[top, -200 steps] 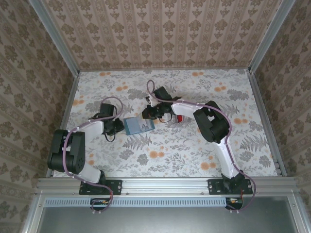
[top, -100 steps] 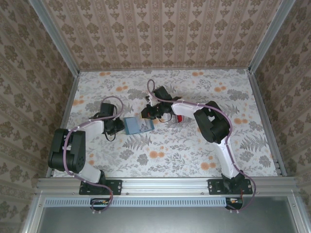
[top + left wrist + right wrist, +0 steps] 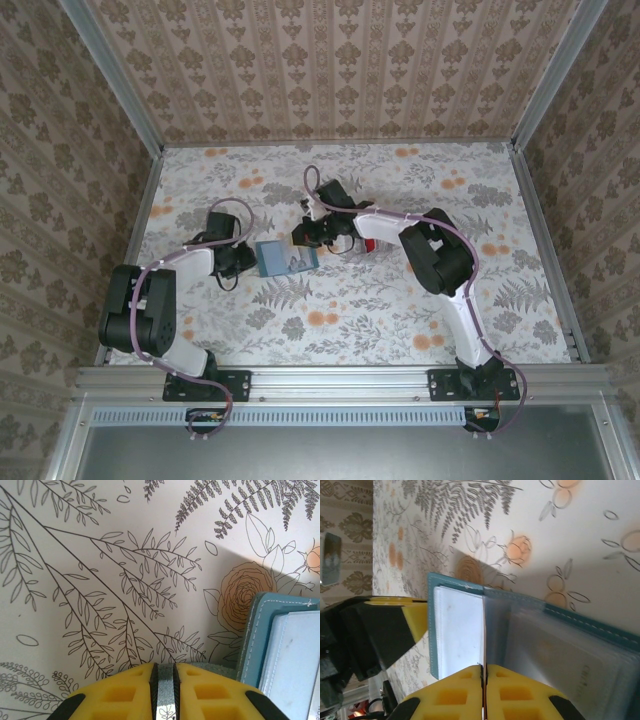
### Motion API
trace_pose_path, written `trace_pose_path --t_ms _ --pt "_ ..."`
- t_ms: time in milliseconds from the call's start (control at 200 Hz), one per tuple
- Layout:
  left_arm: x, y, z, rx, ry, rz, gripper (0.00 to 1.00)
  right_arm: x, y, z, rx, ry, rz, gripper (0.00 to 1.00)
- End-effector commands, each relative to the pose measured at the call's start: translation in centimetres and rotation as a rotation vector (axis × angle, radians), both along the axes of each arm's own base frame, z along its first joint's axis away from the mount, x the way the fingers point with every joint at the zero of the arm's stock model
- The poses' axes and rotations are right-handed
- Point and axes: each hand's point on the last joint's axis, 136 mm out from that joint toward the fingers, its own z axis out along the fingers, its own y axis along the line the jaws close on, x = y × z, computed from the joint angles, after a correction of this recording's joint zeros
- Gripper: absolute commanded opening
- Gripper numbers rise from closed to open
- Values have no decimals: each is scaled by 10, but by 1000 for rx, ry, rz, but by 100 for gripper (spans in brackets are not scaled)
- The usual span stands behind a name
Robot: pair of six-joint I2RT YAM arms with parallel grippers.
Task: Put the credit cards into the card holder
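The right hand [image 3: 483, 668] is nearly closed on a thin sheet [image 3: 483, 630] seen edge-on over the open teal folding card holder [image 3: 285, 259], which lies left of the counter's middle. A card insertion looks underway. The left hand [image 3: 163, 666] is nearly closed at the holder's left edge, and I cannot tell whether it grips.

Left arm [image 3: 175, 265]: bent, reaching inward.
Left hand [image 3: 163, 669]: narrow slit, beside card holder [image 3: 280, 650] edge.
Right hand [image 3: 483, 669]: fingers nearly together, facing left hand.
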Motion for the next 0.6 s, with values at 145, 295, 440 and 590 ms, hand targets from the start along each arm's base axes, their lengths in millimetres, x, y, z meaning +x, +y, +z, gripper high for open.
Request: trace_pose_path --t_ms 145,295,440,590 --pt "-13 -1 -10 7 57 -21 19 16 -15 38 56 -86 -85 7" --pt "-12 -2 -8 3 52 -23 19 16 -11 31 76 -59 -76 7" --pt "-13 -2 -9 6 56 -23 19 16 -6 23 87 -40 -70 7" --pt "-13 -2 -10 3 58 -22 19 17 -1 15 87 -18 -60 7"
